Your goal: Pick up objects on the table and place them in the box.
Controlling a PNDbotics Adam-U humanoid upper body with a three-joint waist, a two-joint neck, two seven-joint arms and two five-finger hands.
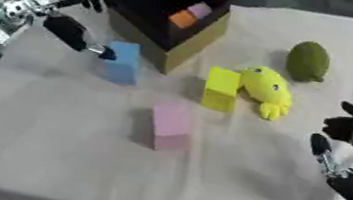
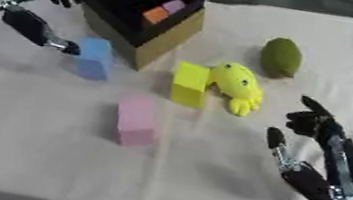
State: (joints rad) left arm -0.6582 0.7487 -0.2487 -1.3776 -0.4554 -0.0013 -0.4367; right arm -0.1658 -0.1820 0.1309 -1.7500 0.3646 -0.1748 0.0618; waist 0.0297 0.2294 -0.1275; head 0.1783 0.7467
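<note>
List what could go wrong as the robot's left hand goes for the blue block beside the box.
1. The left hand is not yet touching the blue block; a push could topple it rather than grasp it.
2. The block stands close to the box, leaving little room for fingers on that side.
3. Lifting may bump the box wall.

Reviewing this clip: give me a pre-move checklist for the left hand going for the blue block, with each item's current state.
1. Left hand at the blue block: ok, a fingertip is near it, not yet touching.
2. Block gripped: not ok, fingers not closed round it.
3. Box open on top: ok; an orange and a pink block lie inside.
4. Room left in box: ok.
5. Right hand clear of the path: ok, open at lower right.
6. Yellow block away from the blue one: ok.
</note>
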